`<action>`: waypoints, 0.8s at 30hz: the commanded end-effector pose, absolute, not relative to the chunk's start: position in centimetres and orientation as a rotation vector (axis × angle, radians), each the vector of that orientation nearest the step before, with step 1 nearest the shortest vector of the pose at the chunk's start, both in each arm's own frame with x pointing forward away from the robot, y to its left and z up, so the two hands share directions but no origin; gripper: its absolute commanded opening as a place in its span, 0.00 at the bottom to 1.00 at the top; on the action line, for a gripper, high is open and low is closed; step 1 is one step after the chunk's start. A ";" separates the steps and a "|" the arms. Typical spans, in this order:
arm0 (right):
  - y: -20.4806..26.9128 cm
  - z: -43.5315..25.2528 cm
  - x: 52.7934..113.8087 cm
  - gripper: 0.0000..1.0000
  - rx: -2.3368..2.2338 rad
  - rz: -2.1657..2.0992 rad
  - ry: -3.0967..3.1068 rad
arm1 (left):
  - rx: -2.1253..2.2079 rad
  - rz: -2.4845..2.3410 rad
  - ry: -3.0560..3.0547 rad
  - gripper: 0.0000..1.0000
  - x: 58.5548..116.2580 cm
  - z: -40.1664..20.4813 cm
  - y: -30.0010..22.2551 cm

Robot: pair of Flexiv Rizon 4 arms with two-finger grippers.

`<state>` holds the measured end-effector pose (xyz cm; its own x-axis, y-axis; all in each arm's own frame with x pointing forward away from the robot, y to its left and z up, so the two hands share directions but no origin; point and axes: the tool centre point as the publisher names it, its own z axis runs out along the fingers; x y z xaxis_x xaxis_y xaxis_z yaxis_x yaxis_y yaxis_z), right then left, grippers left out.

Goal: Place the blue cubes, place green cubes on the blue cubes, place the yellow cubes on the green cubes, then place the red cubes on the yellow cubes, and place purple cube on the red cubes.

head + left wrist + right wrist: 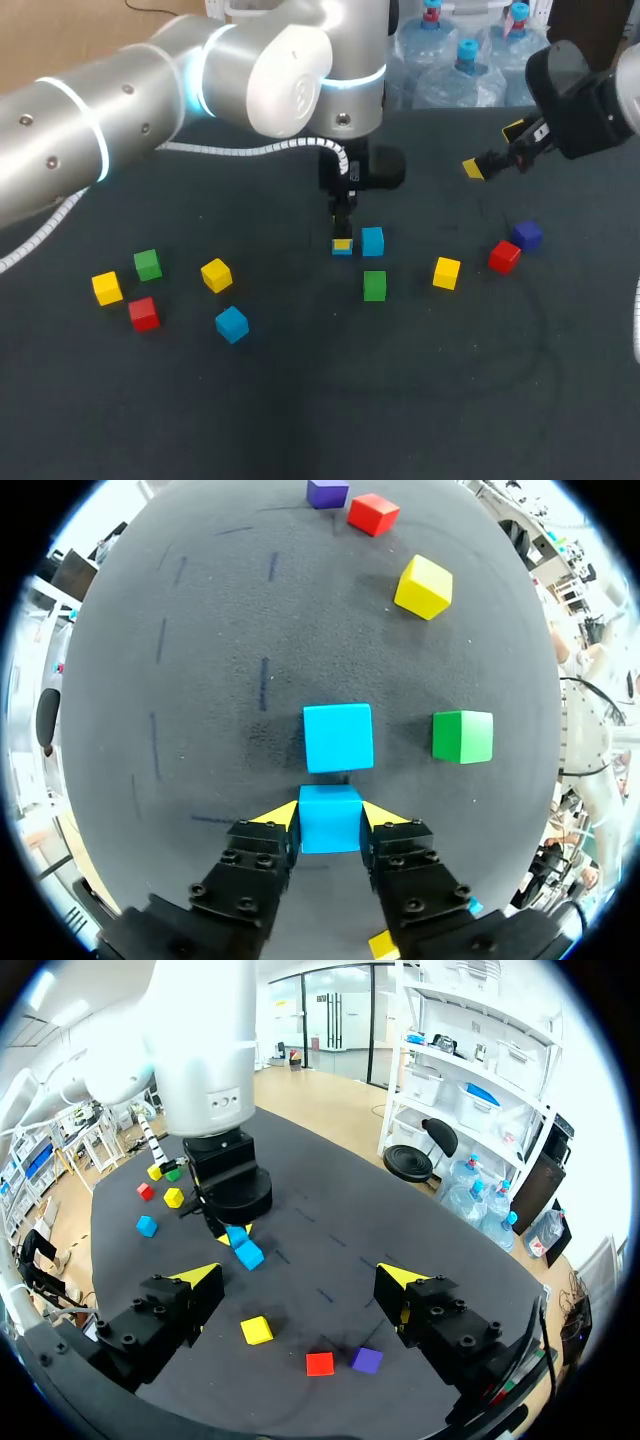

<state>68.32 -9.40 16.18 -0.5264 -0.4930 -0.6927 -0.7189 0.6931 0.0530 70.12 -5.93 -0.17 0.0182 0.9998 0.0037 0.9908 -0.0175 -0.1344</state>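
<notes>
Left gripper (pixel 329 815) clamped on blue cube (pixel 330 825), table centre; second blue cube (pixel 338 737) just right of it, green cube (pixel 462 736) nearer. Right gripper (pixel 300 1280) spread wide, empty, over far right.

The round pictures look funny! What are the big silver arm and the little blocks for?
Those are two robot arms at a dark table. One camera looks down from above; each round picture comes from a camera on an arm's wrist. Each arm ends in a gripper with two yellow tips. The left gripper pinches a blue cube, right next to a second blue cube. The right gripper is open, holding nothing. Nearby lie a green cube, a yellow cube, a red cube and a purple cube, with more farther off.
</notes>
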 end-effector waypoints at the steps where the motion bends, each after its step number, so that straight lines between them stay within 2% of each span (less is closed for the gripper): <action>1: -9.4 16.3 68.1 1.00 -0.919 0.433 2.238 | -2.166 0.143 -2.118 0.00 70.6 -0.2 -6.2; 24: -9.4 16.3 68.1 1.00 -0.919 0.433 2.238 | -2.147 0.149 -2.115 0.00 70.5 -0.3 -6.2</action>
